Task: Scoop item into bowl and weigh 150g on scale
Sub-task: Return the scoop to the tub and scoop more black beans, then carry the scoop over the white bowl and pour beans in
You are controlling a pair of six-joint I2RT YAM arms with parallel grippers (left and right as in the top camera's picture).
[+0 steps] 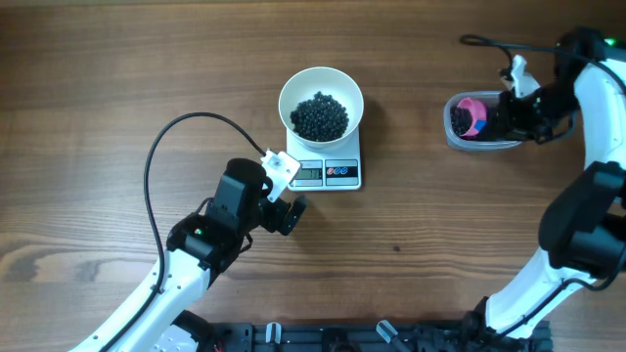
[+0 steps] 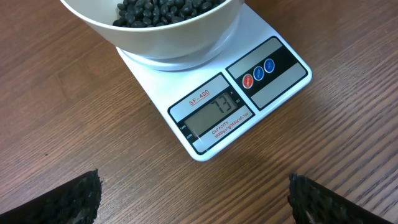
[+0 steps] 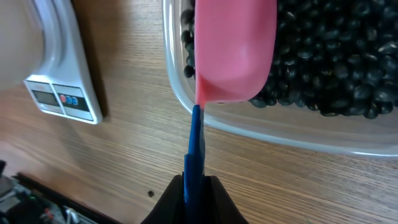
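Step in hand: loading the scoop. Right gripper [image 3: 194, 190] is clamped on the blue handle [image 3: 195, 146] of the pink scoop [image 3: 236, 50], which is down in the clear tub [image 3: 298, 134] among the item [image 3: 336, 68]. Bowl [image 2: 168, 40] sits on the scale [image 2: 273, 87], part-filled; display [image 2: 214, 111] reads 73, roughly half of target. Left gripper [image 2: 196, 202] is spread wide and empty over the counter [image 1: 98, 78], just in front of the scale. Next, by my reading: lift a level load, carry it to the bowl, tip slowly

Black beans [image 1: 320, 116] in white bowl [image 1: 290, 98] atop scale [image 1: 348, 162]
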